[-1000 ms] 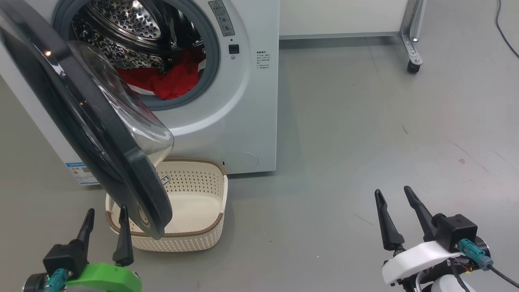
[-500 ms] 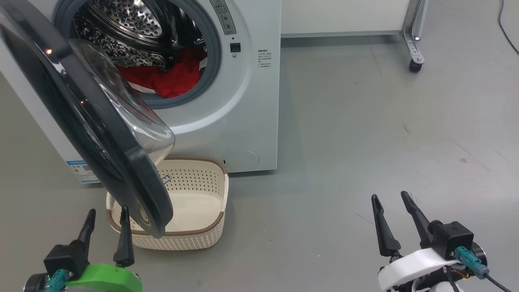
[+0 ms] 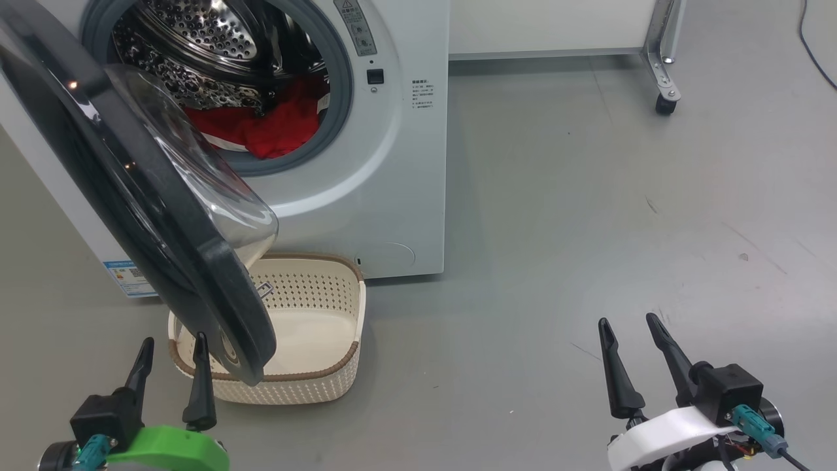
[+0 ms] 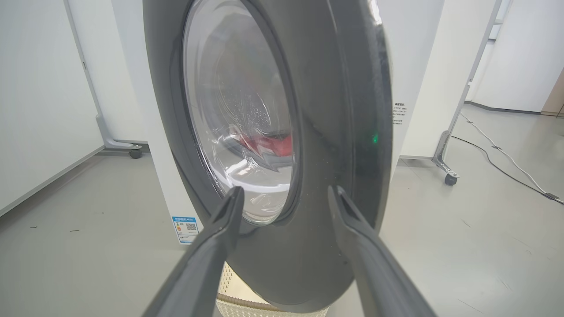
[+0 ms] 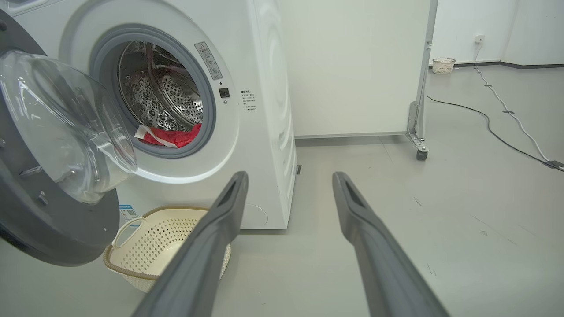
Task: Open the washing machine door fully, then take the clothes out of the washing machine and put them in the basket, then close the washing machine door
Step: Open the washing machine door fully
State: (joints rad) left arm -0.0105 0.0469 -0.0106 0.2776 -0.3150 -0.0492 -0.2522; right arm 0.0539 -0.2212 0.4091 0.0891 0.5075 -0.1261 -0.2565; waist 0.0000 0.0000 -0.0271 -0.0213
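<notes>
The washing machine (image 3: 392,196) (image 5: 264,114) stands at the upper left with its door (image 3: 163,229) (image 4: 326,132) (image 5: 44,211) swung partly open, black rim and glass bowl jutting out over the basket (image 3: 307,386) (image 5: 145,246). Red clothes (image 3: 274,127) (image 5: 174,136) with a white part lie in the steel drum. My left gripper (image 3: 171,347) (image 4: 285,193) is open, just in front of the door's lower rim. My right gripper (image 3: 628,324) (image 5: 288,178) is open with nothing in it, over bare floor to the right of the machine.
A white partition on a castor leg (image 3: 666,104) (image 5: 421,154) stands behind the machine on the right. A cable (image 5: 506,141) runs over the grey floor far right, and another small basket (image 5: 443,66) sits in the far corner.
The head view has shifted slightly. The right gripper has sunk a little lower in it. The left gripper, the door and the clothes have not moved.
</notes>
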